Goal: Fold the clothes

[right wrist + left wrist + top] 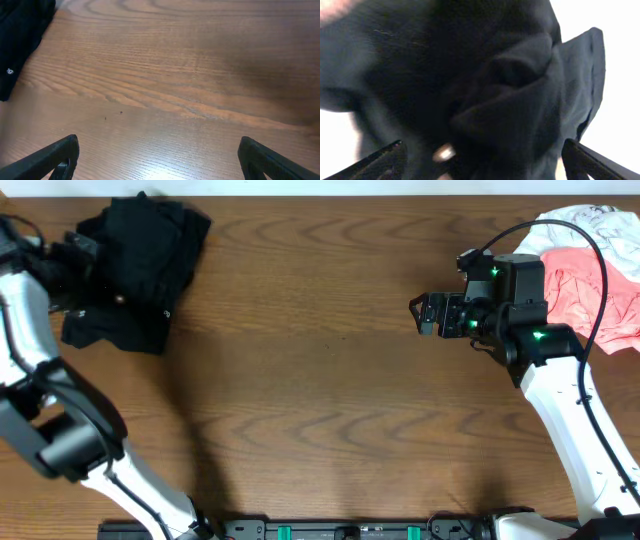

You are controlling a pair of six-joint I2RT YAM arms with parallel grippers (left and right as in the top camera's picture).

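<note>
Two claws show, both spread wide. The left gripper (481,145) has its fingers (380,160) parted at the lower corners of its wrist view. Rumpled black clothes (510,100) fill the space ahead of them, with a small pale button (444,151) low in the folds. Whether either finger touches the cloth cannot be told. From overhead, this gripper sits at the left edge of the black clothes (140,265). The right gripper (422,315) hangs well to their right over bare wooden table (320,400), jaws apart and holding nothing. Farther right again, beyond that arm, lie a pink garment (590,290) and a white garment (590,220), touching each other.
</note>
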